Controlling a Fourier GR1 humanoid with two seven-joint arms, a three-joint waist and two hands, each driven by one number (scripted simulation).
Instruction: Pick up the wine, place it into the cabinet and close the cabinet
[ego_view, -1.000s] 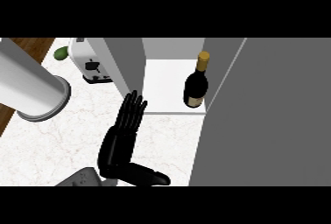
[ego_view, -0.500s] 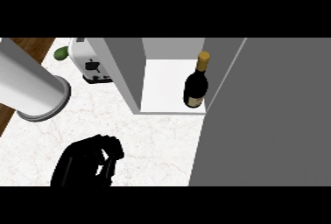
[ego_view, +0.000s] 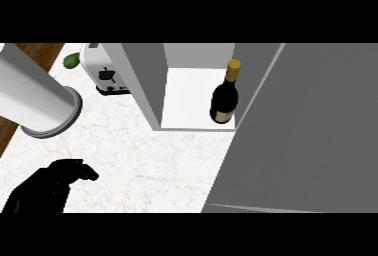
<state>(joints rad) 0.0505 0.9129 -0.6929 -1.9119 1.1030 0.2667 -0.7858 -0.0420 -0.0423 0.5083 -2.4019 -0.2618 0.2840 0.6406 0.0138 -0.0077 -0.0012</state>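
This is a kitchen. A white marbled counter (ego_view: 148, 160) carries a white toaster (ego_view: 107, 75) with a green fruit (ego_view: 71, 60) just beside it, and an open white cabinet (ego_view: 148, 85) with a grey door (ego_view: 310, 130) holds a wine bottle (ego_view: 225, 97) standing upright.

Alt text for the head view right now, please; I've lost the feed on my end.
The wine bottle stands upright inside the open cabinet, whose grey door stands open at the right. The left hand, fingers curled on nothing, is low at the left over the white counter; a toaster stands left of the cabinet.
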